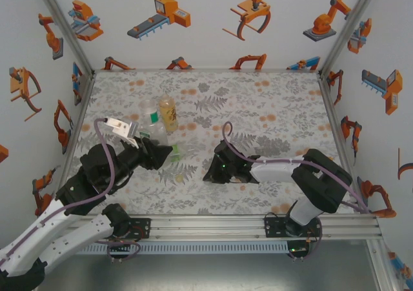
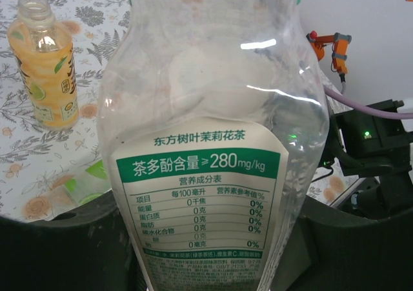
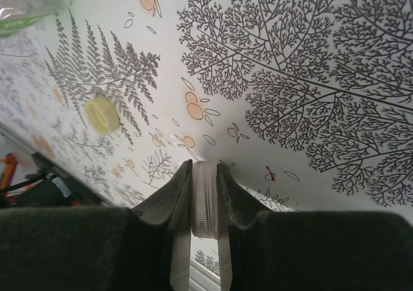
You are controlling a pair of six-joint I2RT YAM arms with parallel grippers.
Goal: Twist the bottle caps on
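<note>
From above: gripping the slim clear plastic bottle with white-green label point(image 1: 157, 133) in the left gripper point(image 1: 160, 151); right gripper point(image 1: 215, 170) low, well apart. Left wrist: clamped between both fingers, yet could twist in the grip under torque. Right wrist: pinching a pale white ribbed plastic screw cap point(image 3: 205, 200) edge-on between narrow fingers point(image 3: 164, 207), so risks slipping or cross-threading. Yellowish round plastic cap point(image 3: 102, 115) lying beyond, left of the fingertips.

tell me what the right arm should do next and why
Probably lift the right hand off the floral-patterned table and carry it toward the left hand. It is shut on a white ribbed plastic cap, and the left hand grips the slim clear plastic bottle with the white-green label.
</note>
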